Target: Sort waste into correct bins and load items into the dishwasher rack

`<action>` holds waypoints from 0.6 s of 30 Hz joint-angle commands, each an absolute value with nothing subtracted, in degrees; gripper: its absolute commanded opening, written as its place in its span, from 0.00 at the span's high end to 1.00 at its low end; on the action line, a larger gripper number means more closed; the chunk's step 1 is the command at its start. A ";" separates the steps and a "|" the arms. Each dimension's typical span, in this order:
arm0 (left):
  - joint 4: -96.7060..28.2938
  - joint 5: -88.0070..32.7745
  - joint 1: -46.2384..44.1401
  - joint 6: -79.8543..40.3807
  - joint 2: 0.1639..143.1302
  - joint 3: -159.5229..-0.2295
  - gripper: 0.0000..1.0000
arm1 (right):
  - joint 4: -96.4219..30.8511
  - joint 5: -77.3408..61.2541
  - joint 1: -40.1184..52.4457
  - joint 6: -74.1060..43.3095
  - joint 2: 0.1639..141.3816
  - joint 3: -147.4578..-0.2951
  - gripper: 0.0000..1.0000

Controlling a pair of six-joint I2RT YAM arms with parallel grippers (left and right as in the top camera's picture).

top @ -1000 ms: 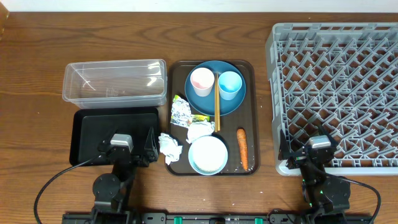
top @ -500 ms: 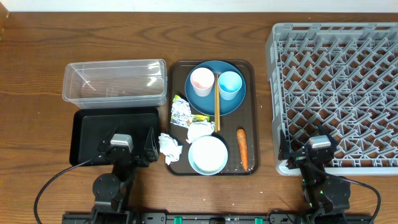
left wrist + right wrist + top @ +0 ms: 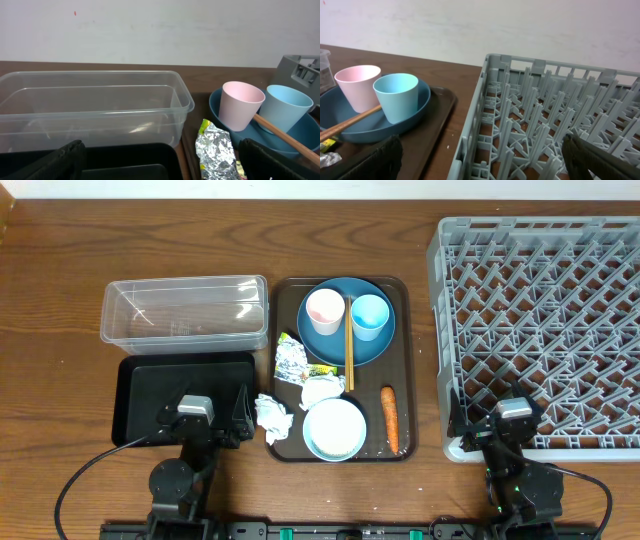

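**Station status: both arms parked at the near edge, tools apart**

1. Left arm. The arm sits folded low at the near edge of the tabletop. The left tool points toward the far side and hangs over the near part of the black tray. In the left wrist view its fingers stand in the two lower corners, wide apart, with nothing between them.

2. Right arm. The pose mirrors the left. The right tool sits at the near left corner of the grey rack, jaws spread wide and gripping nothing.

3. Bins. The clear tub lies just beyond the black tray, long sides parallel.

4. Brown tray, between bins and rack.
   - Far end: blue plate carrying the pink cup and the blue cup, both upright and side by side.
   - Chopsticks lie between the cups, reaching over the plate's near rim.
   - Near end: pale bowl, upright.
   - Carrot lies right of the bowl.
   - Foil wrapper lies on the tray's left edge. Its print is too small to read.
   - One napkin touches the bowl's far rim. A second napkin overhangs the tray's left edge.
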State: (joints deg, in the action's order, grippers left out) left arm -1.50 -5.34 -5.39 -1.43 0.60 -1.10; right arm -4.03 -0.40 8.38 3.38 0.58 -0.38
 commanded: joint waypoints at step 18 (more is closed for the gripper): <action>-3.64 -4.21 -5.65 -0.64 0.34 -0.23 0.01 | -4.29 -0.27 8.80 2.83 0.38 -0.30 0.01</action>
